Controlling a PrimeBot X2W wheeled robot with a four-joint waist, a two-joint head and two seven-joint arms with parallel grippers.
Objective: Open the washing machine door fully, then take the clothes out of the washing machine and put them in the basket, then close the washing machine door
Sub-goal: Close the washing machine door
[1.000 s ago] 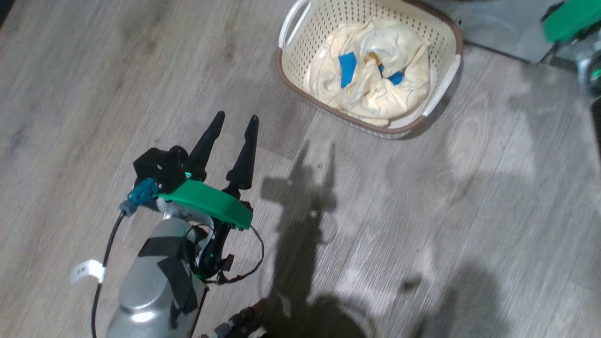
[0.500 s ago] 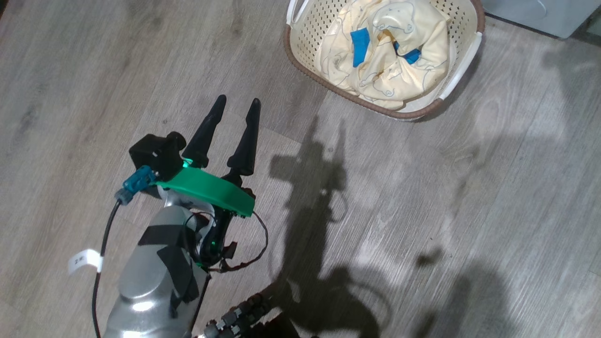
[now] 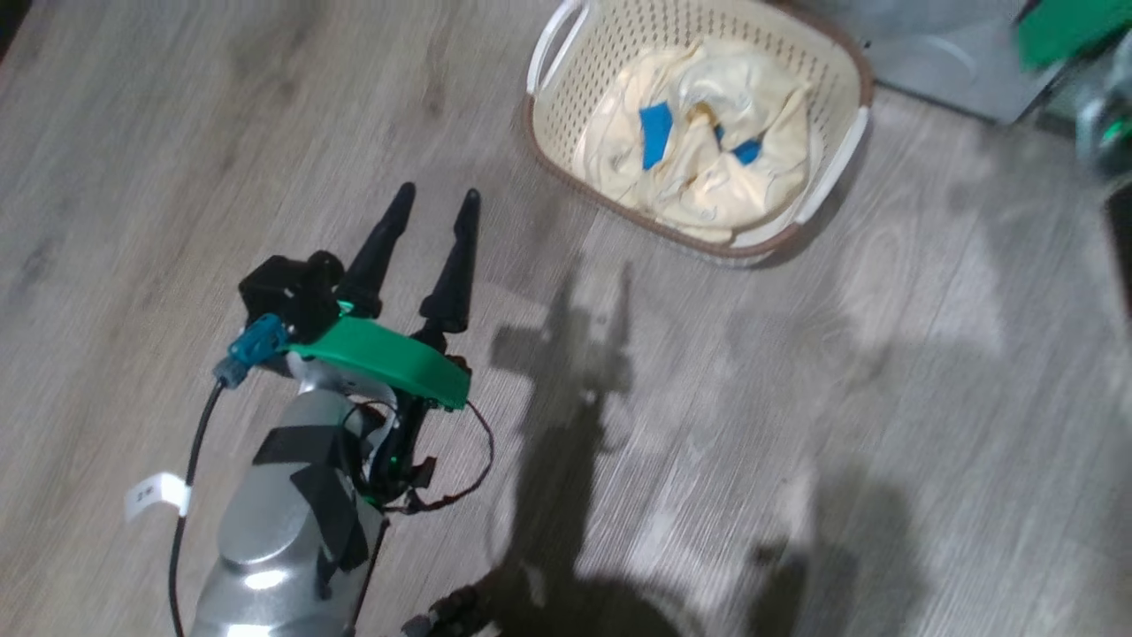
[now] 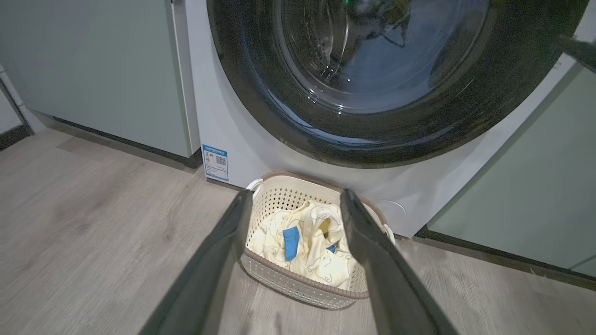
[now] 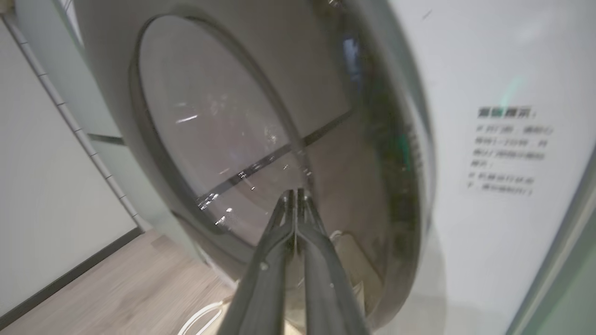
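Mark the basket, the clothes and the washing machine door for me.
basket (image 4: 298,284), left wrist view, front perforated wall
clothes (image 3: 699,164), head view, cream fabric between the blue patches
washing machine door (image 4: 260,104), left wrist view, lower-left black rim

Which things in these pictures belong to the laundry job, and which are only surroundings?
Belong to the job: washing machine door; washing machine; clothes, lying in the basket; left gripper, open; right gripper, shut.

Only surroundings: green cabinet fronts; wooden floor.

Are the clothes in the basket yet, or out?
In. The clothes lie bunched inside the basket, below its rim, in both the head and left wrist views.
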